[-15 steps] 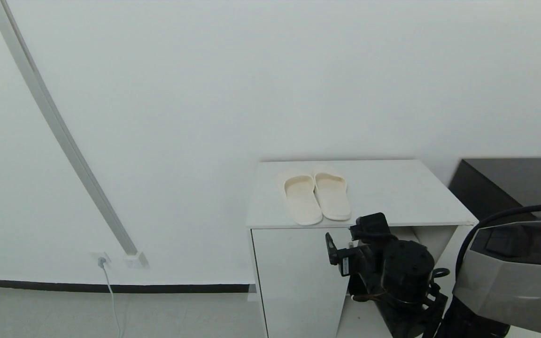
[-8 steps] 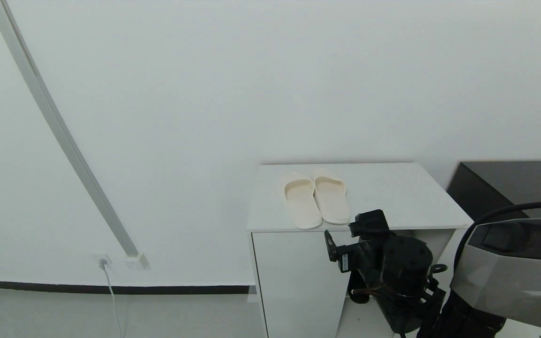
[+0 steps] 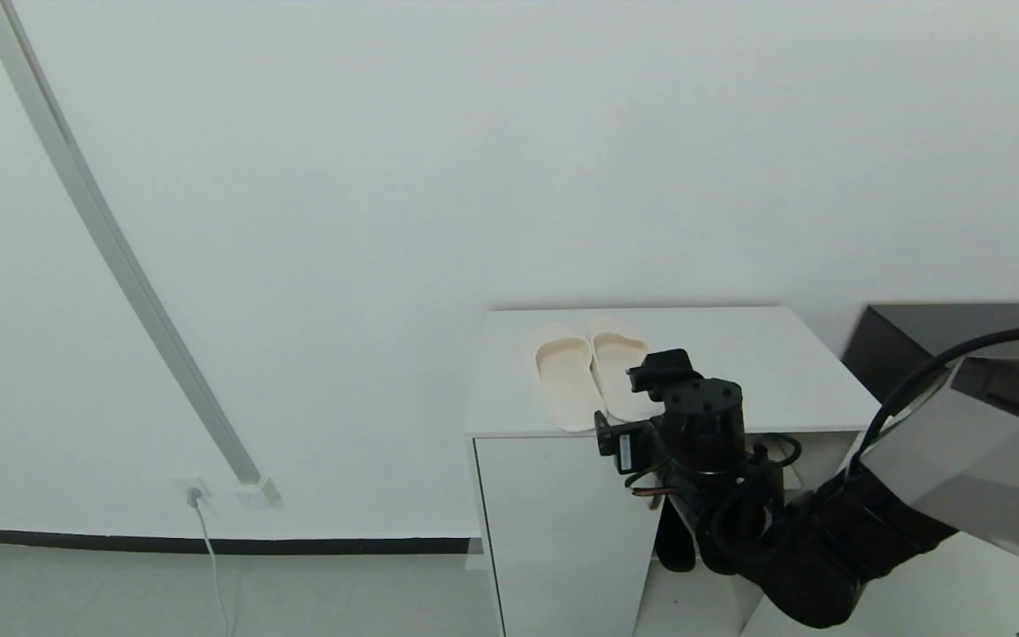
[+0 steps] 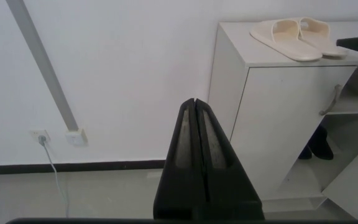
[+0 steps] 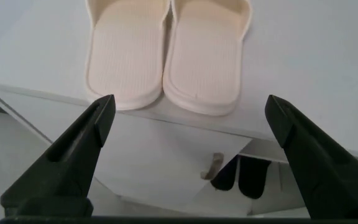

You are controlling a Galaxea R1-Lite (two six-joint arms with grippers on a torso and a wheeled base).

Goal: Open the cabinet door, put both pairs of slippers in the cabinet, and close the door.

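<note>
Head view: noted cream slippers (image 3: 593, 376) side by side on top of the white cabinet (image 3: 739, 354), near its left front edge. Right arm (image 3: 695, 425) just before them, partly covering one. Spotted a dark pair (image 3: 676, 540) low inside, beside the open door (image 3: 563, 531) (probably slippers, mostly hidden).

Left wrist view: found left gripper (image 4: 194, 109) pressed closed on nothing, well apart from the cabinet.

Right wrist view: found right gripper (image 5: 189, 106) spread wide at the cream pair's heel ends, holding nothing.
</note>
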